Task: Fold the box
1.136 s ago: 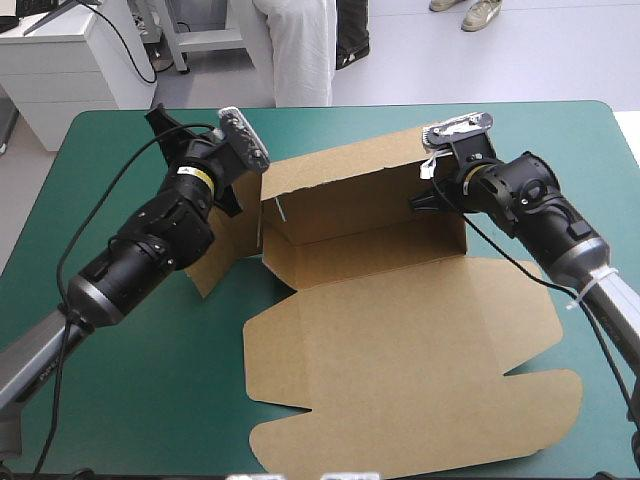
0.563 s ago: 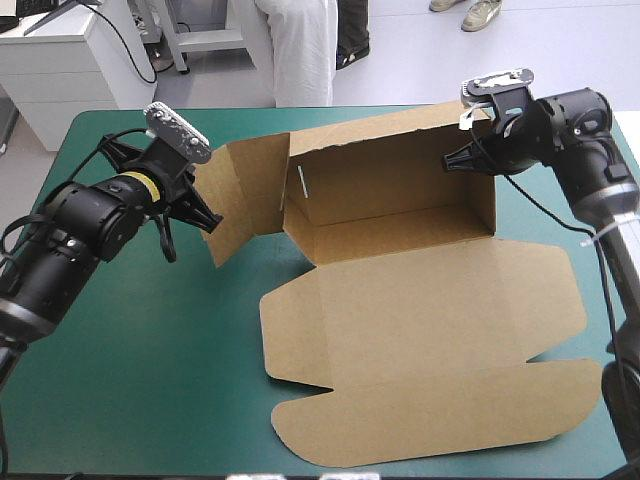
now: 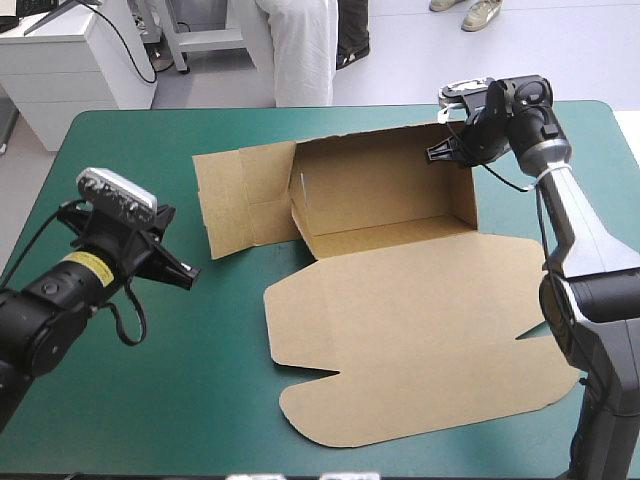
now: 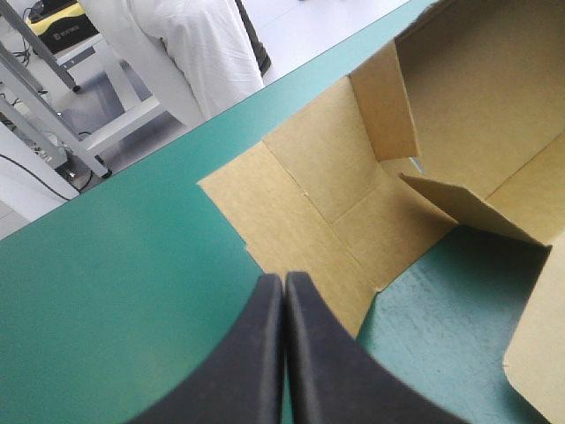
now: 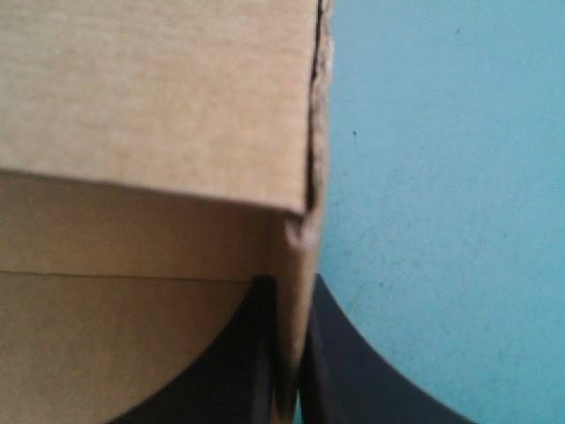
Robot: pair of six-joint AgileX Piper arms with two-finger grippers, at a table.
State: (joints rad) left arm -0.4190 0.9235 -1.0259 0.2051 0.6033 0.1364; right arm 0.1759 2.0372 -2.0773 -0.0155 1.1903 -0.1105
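Brown box (image 3: 400,300) lies on the teal-green cover (image 3: 150,400), rear wall raised, lid flat. Your right wrist view shows the right gripper (image 5: 291,283) pinching the box's right wall (image 5: 300,252). The left gripper (image 4: 283,281), closed on nothing, has backed off from the box's left flap (image 3: 235,200), now flatter.

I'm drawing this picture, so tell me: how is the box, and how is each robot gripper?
box: half folded, back and right walls up, left flap and lid flat.
left gripper: jaws shut, empty, away from the box.
right gripper: jaws shut on the box's far right corner.
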